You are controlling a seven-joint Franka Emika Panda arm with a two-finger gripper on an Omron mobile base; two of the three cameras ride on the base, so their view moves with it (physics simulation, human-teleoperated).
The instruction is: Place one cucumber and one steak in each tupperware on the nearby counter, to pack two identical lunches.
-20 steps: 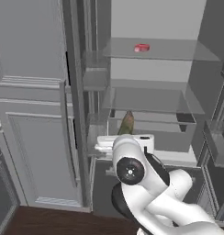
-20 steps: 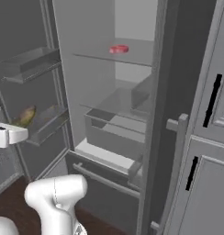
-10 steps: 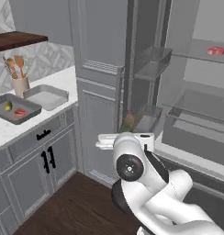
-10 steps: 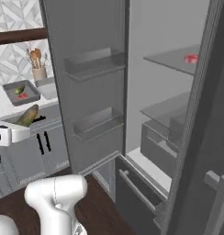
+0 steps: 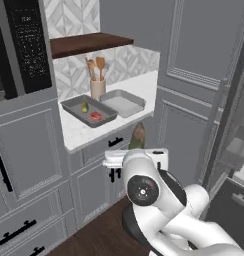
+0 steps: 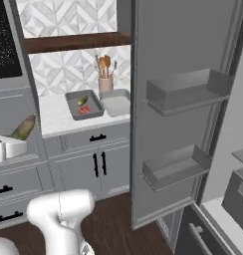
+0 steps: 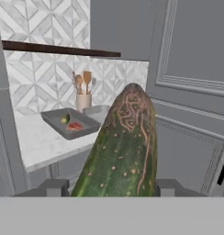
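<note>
The gripper (image 7: 107,188) pinches a cucumber (image 7: 120,151) between its jaws, tip pointing away, short of the counter (image 5: 89,134). On the counter the dark tray (image 5: 74,107) holds a second cucumber (image 5: 85,107) and a steak (image 5: 96,116), with the lighter tray (image 5: 123,102) just beside it toward the right edge.

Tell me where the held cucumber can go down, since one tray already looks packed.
The lighter tupperware, right of the dark tupperware and before the utensil cup, is bare. Bare counter lies along its front edge. The dark one already holds a cucumber and a steak.
</note>
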